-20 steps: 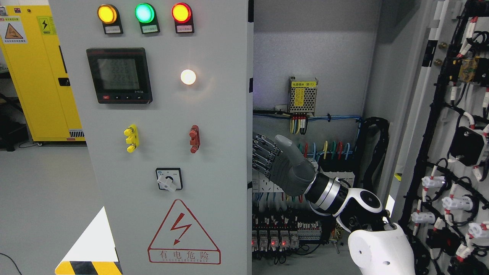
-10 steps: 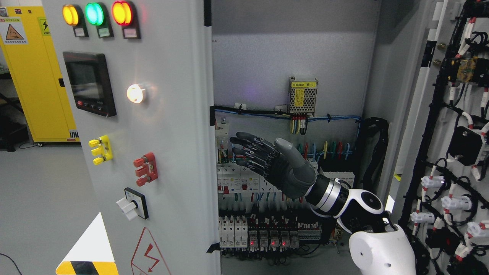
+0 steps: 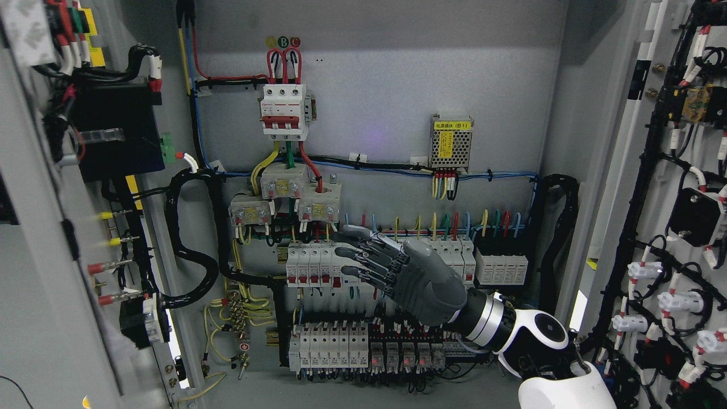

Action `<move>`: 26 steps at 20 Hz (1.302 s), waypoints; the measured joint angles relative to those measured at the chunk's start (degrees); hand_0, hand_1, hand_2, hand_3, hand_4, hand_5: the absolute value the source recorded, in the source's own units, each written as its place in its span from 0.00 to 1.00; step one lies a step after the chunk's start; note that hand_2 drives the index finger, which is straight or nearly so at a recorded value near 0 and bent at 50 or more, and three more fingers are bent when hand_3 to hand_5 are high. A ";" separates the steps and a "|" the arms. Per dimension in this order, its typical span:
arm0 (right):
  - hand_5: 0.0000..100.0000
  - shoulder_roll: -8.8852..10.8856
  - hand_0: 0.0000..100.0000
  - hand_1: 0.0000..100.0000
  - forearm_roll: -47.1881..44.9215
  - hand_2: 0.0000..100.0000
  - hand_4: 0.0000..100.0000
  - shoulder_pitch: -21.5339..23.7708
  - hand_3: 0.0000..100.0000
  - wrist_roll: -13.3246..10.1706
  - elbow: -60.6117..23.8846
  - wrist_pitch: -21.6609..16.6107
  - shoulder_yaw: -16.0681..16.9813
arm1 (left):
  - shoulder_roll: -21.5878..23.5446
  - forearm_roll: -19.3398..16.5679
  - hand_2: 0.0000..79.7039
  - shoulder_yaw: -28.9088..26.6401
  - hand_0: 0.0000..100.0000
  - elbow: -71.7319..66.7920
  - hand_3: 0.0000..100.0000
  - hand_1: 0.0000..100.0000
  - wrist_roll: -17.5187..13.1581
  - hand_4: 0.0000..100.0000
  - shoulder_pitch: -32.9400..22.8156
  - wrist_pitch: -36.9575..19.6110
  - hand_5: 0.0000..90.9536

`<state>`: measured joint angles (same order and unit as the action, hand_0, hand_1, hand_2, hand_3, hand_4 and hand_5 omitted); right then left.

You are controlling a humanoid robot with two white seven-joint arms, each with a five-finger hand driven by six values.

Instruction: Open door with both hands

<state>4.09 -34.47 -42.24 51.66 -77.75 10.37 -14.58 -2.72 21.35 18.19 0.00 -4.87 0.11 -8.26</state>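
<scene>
The left cabinet door (image 3: 40, 272) stands swung wide open at the picture's left, showing its wired inner face with a black meter housing (image 3: 113, 128). The right door (image 3: 670, 227) is open too at the right, its inside covered in black cable looms. My right hand (image 3: 363, 258) reaches in from the lower right and hovers before the cabinet's breaker rows (image 3: 324, 264), fingers extended and spread, holding nothing and apart from both doors. The left arm does not show.
Inside the cabinet sit a red-and-white main breaker (image 3: 284, 111), a perforated power supply (image 3: 450, 145), terminal rows (image 3: 363, 346) and a thick black cable loop (image 3: 190, 238). The grey back panel (image 3: 386, 68) fills the upper middle.
The left door has swung from nearly closed to fully open, exposing the cabinet's left half. My right hand stayed nearly in place, then dropped slightly, its fingers now free of the door edge.
</scene>
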 measured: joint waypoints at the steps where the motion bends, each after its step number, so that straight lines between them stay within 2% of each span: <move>1: 0.00 0.08 0.21 0.14 -0.33 0.00 0.00 0.92 0.00 -0.11 -1.10 0.12 -0.86 | 0.00 0.00 0.00 0.00 0.00 0.00 0.00 0.00 0.00 0.00 -0.01 -0.06 0.00; 4: 0.00 0.26 0.21 0.14 -0.92 0.00 0.00 3.79 0.00 -1.15 -4.45 0.89 -4.15 | -0.01 0.00 0.00 0.00 0.00 0.00 0.00 0.00 0.00 0.00 -0.05 -0.02 0.00; 7: 0.00 0.30 0.21 0.14 -1.17 0.00 0.00 5.69 0.00 -4.02 -7.14 1.11 -7.51 | -0.04 0.00 0.00 0.00 0.00 0.00 0.00 0.00 0.00 0.00 -0.08 0.20 0.00; 10: 0.00 0.19 0.21 0.14 -1.27 0.00 0.00 7.33 0.00 -5.80 -9.71 1.14 -11.02 | -0.03 0.01 0.00 0.00 0.00 0.00 0.00 0.00 0.00 0.00 -0.09 0.22 0.00; 15: 0.00 -0.14 0.21 0.14 -1.29 0.00 0.00 9.44 0.00 -7.07 -13.26 1.05 -16.94 | -0.03 0.01 0.00 0.00 0.00 0.00 0.00 0.00 0.00 0.00 -0.11 0.23 0.00; 20: 0.00 -1.51 0.21 0.14 -1.26 0.00 0.00 10.47 0.00 -7.70 -15.59 0.93 -22.21 | -0.02 0.01 0.00 0.00 0.00 0.00 0.00 0.00 0.06 0.00 -0.11 0.23 0.00; 26: 0.00 -4.35 0.21 0.14 2.04 0.00 0.00 10.57 0.00 -8.03 -16.25 1.30 -26.60 | -0.02 0.01 0.00 0.00 0.00 0.00 0.00 0.00 0.14 0.00 -0.12 0.24 0.00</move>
<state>-0.25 -32.42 -31.67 43.63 -94.00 11.67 -41.17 -2.73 21.36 18.19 0.00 -4.74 0.00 -8.03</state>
